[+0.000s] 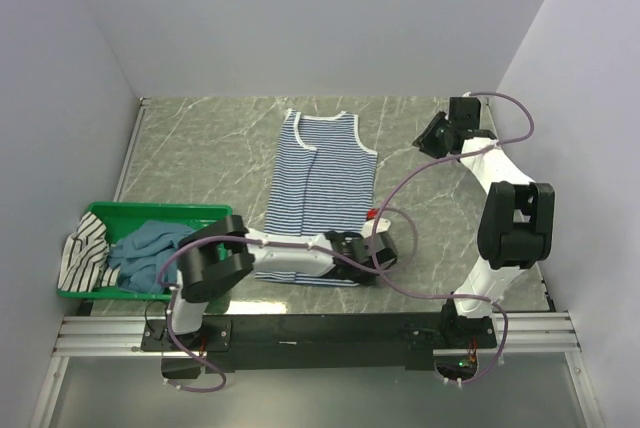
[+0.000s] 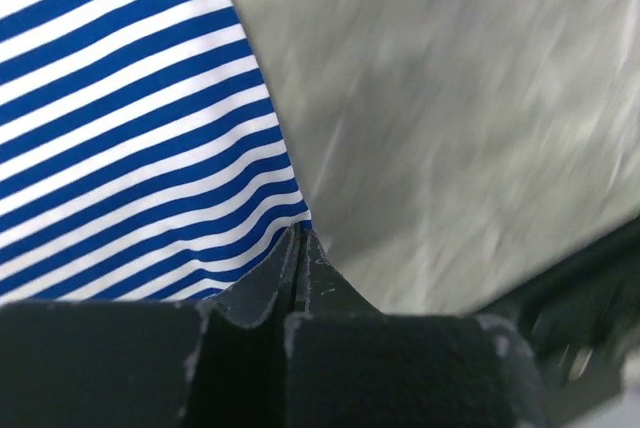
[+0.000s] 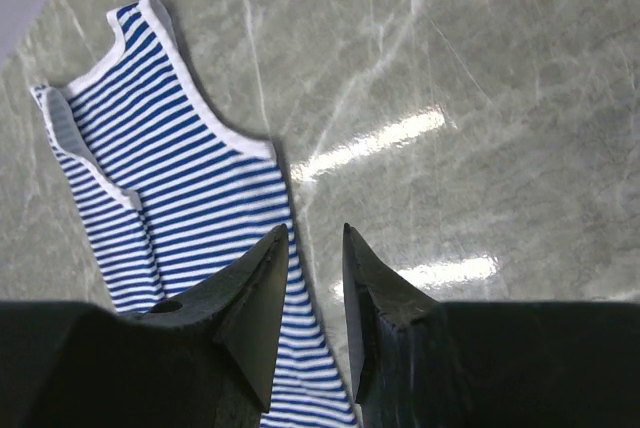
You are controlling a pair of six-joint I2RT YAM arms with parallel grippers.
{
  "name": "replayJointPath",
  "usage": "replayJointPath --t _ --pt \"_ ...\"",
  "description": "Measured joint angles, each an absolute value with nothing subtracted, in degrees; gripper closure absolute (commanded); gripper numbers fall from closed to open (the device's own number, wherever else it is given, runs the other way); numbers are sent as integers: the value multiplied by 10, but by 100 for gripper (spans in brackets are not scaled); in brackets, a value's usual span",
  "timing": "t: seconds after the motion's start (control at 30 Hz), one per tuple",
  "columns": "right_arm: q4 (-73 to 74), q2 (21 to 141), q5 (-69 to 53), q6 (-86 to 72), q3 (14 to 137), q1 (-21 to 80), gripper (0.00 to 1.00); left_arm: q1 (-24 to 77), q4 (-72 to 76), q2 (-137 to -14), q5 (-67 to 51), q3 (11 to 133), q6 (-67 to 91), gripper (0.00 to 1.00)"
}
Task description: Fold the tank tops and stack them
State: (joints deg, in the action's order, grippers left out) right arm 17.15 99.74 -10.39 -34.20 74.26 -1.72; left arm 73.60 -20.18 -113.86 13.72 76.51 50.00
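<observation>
The navy-and-white striped tank top [image 1: 320, 178] lies flat on the marble table, straps toward the far wall. My left gripper [image 1: 375, 253] is down at the top's near right hem corner. In the left wrist view its jaws are pressed together [image 2: 300, 238], with the corner of the striped cloth [image 2: 130, 128] running in at their tips. My right gripper [image 1: 435, 136] hovers open to the right of the shoulder straps. Its fingers [image 3: 315, 233] stand apart above bare marble, to the right of the top's right side edge [image 3: 170, 178], holding nothing. The teal tank top [image 1: 150, 243] and the black-and-white striped one [image 1: 85, 248] lie crumpled in the basket.
The green plastic basket [image 1: 150, 210] sits at the near left beside the left arm's base. Grey walls close in the table at the left, the back and the right. Bare marble [image 1: 440, 218] lies right of the spread top.
</observation>
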Motion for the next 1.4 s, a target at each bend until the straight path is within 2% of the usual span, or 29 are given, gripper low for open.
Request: replayJointPath --t 0.23,0.4,0.5,1.27,1.4 --pt "171 998 -91 -333 724 30 60 735 -163 -1017 60 625 493 99" --pt "160 1030 -82 -334 732 110 60 720 -130 -951 25 567 503 99" --pt "159 1064 -80 -337 742 124 60 708 -113 -929 10 544 511 99" --pt "180 1162 -24 -338 796 115 59 690 -76 -904 -28 509 522 100" --pt "181 1166 -24 -337 797 115 70 689 -73 -901 -32 507 522 99"
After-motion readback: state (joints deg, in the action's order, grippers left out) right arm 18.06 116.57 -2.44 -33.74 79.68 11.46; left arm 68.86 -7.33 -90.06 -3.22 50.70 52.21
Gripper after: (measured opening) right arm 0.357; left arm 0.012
